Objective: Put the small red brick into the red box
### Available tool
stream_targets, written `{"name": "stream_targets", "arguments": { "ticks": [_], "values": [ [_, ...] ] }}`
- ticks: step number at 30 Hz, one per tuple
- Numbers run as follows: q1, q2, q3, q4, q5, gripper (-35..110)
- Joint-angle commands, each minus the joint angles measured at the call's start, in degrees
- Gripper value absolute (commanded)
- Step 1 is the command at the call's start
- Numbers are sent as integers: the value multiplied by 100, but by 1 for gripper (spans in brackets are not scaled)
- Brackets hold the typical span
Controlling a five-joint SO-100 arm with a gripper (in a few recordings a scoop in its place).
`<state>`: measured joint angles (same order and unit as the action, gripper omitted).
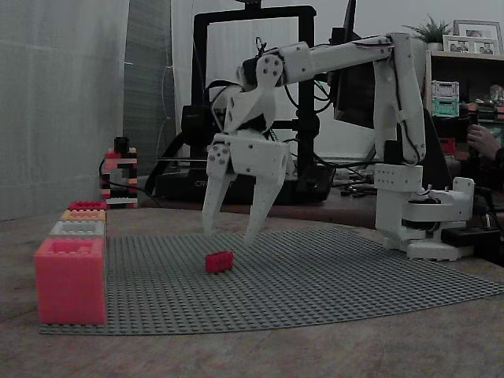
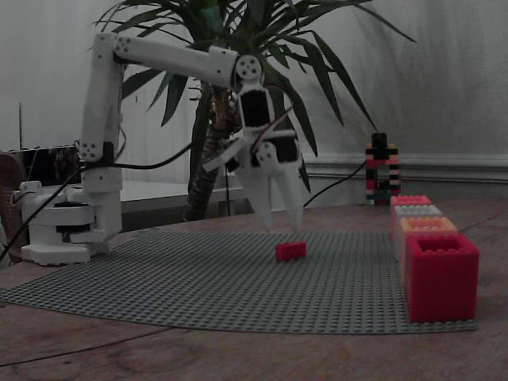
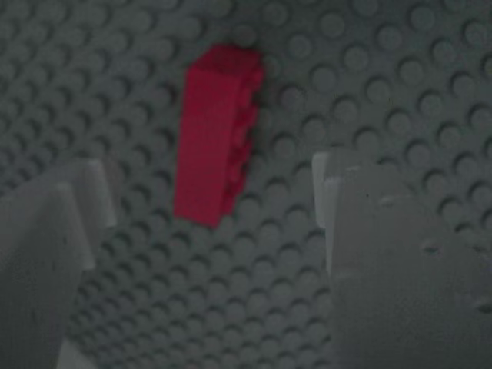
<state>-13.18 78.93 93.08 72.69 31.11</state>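
The small red brick [image 1: 219, 261] lies on the grey studded baseplate [image 1: 331, 276], just left of centre in a fixed view, not yet lifted. The tool [image 1: 230, 234] hangs just above it, partly open with nothing between its jaws. In the wrist view the brick sits upper centre, seemingly a little ahead of the fingertips [image 3: 84, 200]. The red box [image 1: 71, 279] stands at lower left, well apart. Grasping, carrying and dropping all remain to be done
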Motion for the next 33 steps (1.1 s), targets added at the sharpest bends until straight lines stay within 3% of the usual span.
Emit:
{"name": "stream_targets", "arguments": {
  "ticks": [1,16,21,33],
  "values": [
    [44,9,-316,-132,0,23],
    [237,-501,-422,-501,-132,18],
    [237,-562,-422,-571,-70,0],
    [299,-325,-914,-642,-439,0]
  ]
}}
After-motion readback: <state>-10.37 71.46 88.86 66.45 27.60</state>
